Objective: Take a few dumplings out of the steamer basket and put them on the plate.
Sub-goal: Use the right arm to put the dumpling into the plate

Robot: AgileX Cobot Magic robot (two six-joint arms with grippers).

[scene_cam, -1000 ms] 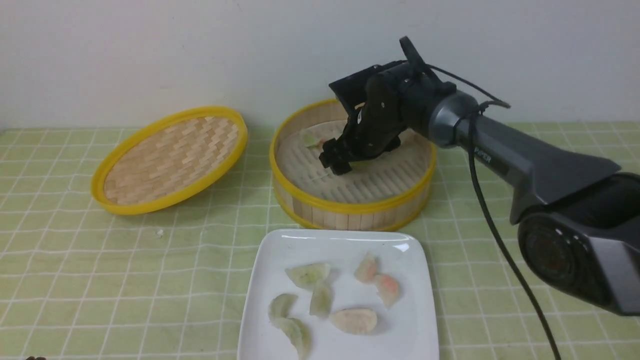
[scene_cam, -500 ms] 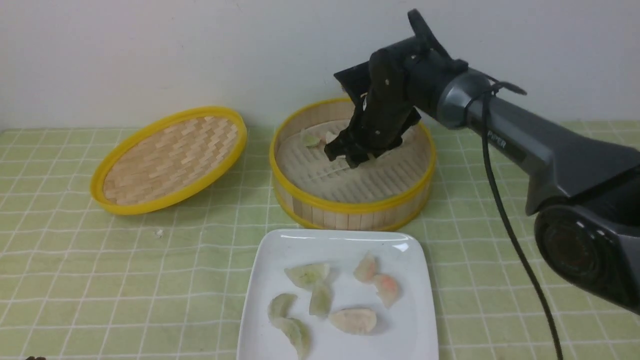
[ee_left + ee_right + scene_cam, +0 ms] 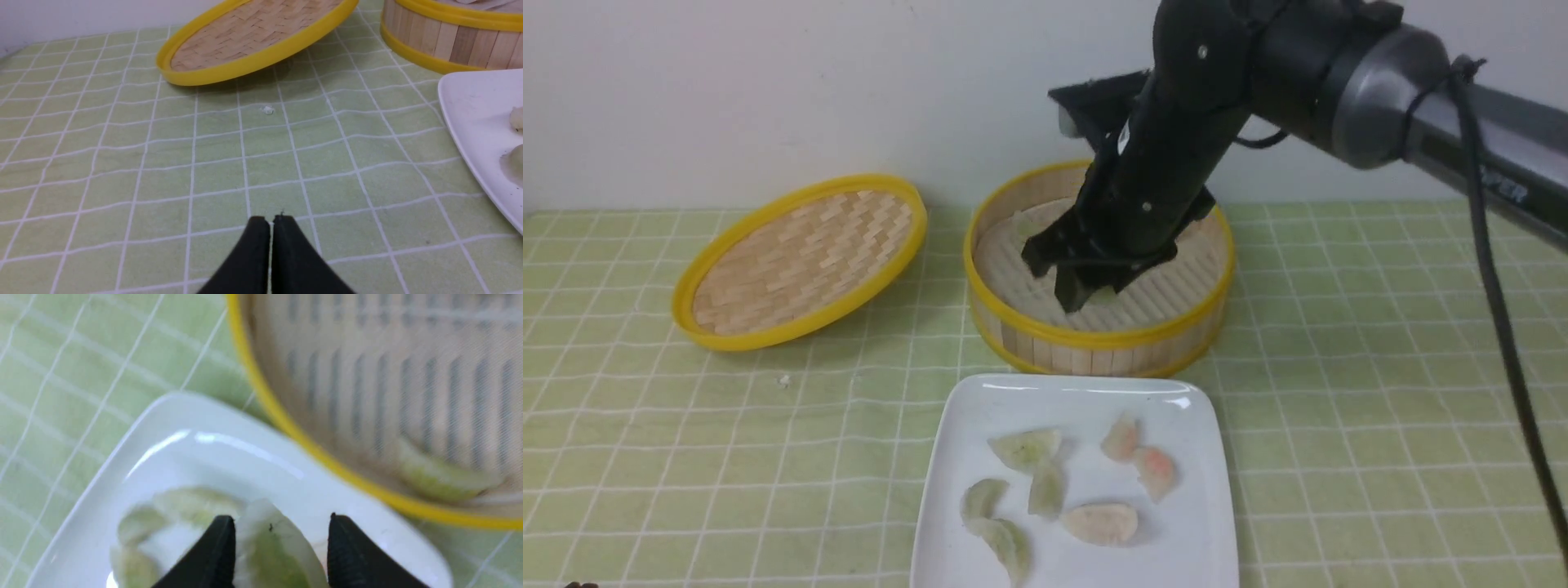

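Note:
My right gripper [image 3: 1078,299] hangs above the front part of the steamer basket [image 3: 1094,336], pointing down. In the right wrist view my right gripper [image 3: 278,517] is shut on a pale green dumpling [image 3: 278,547], with the plate [image 3: 196,416] blurred below it. One more green dumpling [image 3: 437,477] lies inside the steamer basket [image 3: 310,449], and another [image 3: 1023,224] shows at its far left. Several dumplings [image 3: 1025,447] lie on the white plate [image 3: 956,425]. My left gripper [image 3: 269,218] is shut and empty, low over the tablecloth, left of the plate [image 3: 470,110].
The woven bamboo lid [image 3: 800,261] leans tilted on the cloth left of the basket, and the lid [image 3: 253,36] also shows ahead of my left gripper. A small white crumb [image 3: 783,380] lies on the green checked tablecloth. A wall stands close behind the basket.
My right gripper closed from wide open onto a green dumpling on the basket floor, then rose and swung toward the basket's front edge. The dumplings on the plate have not moved.

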